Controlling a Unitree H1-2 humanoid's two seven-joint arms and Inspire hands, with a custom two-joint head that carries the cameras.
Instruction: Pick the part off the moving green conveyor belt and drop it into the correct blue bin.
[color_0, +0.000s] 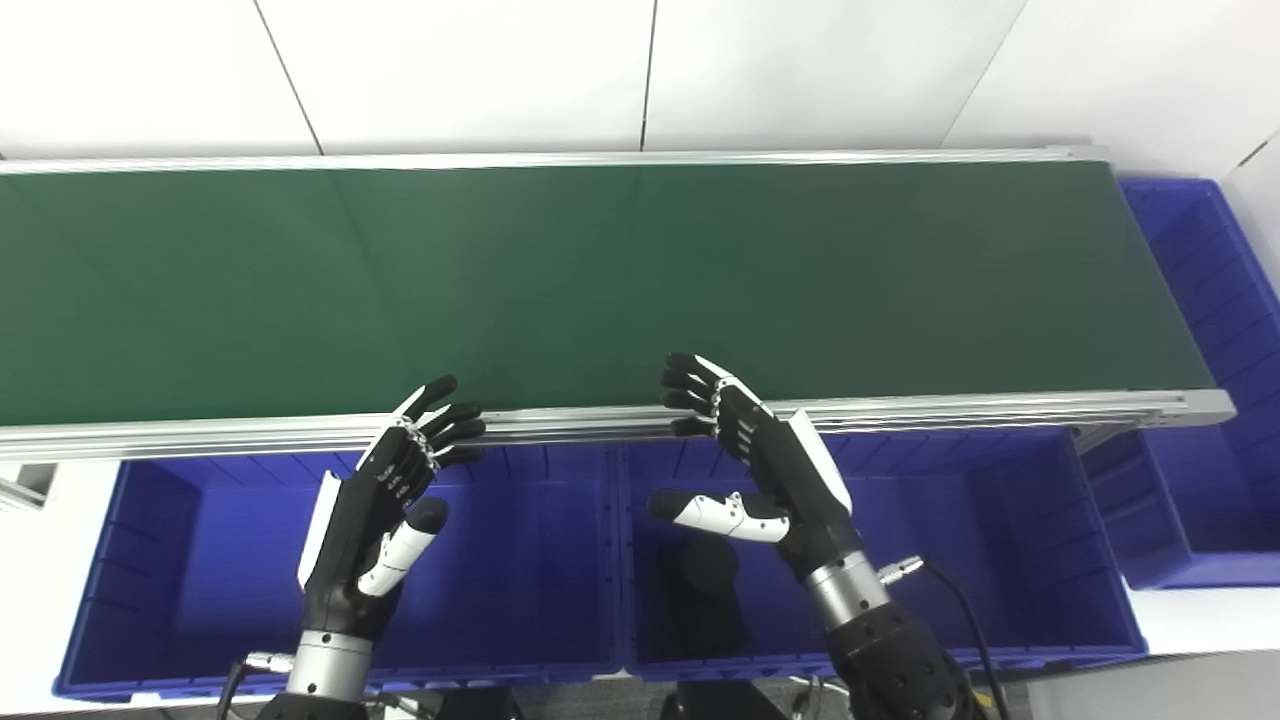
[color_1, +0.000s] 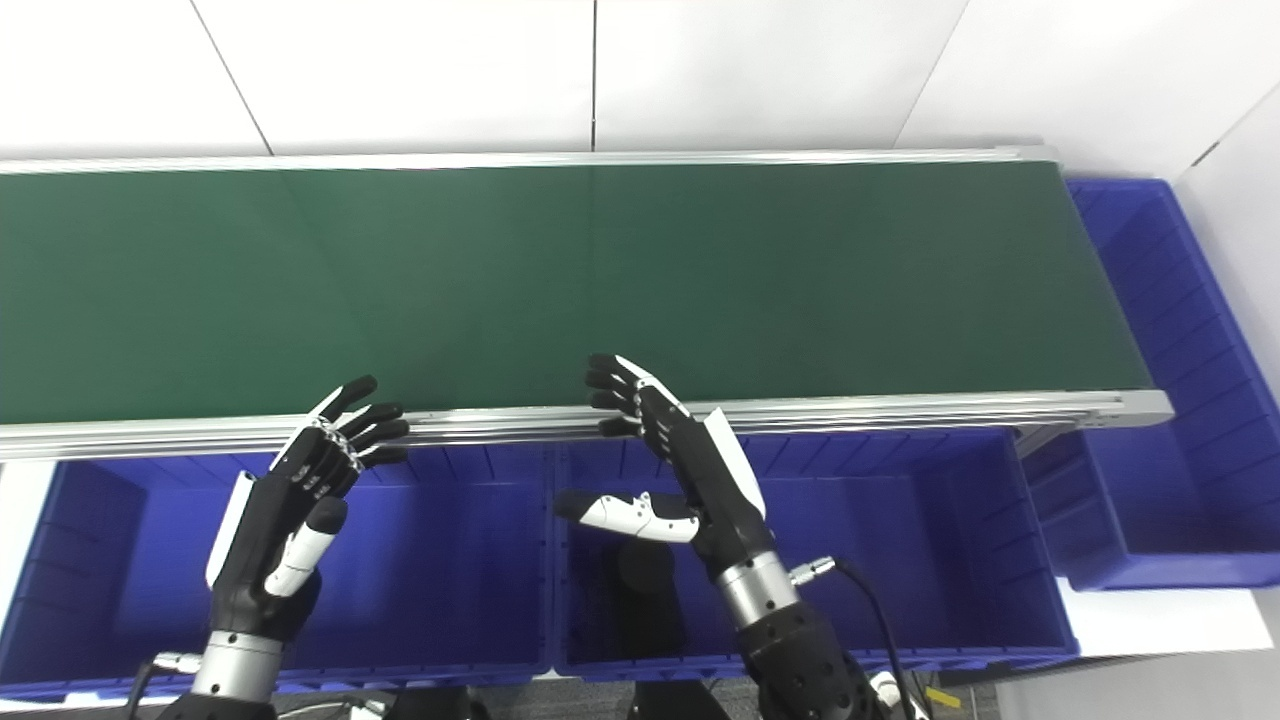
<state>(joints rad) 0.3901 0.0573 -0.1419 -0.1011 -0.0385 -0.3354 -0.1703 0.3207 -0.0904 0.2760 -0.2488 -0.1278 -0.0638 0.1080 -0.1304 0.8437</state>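
Behind everything we see a white wall (color_0: 450, 70) made of large panels, split by thin dark seams; two of these seams run down toward the far side of the scene, one slanted at the left and one nearly upright near the middle. At the right, a second white wall (color_1: 1240, 170) meets it at a corner. Low in the right corner we make out a pale floor strip (color_0: 1200, 610) and a grey patch (color_0: 1150, 690) just below it.
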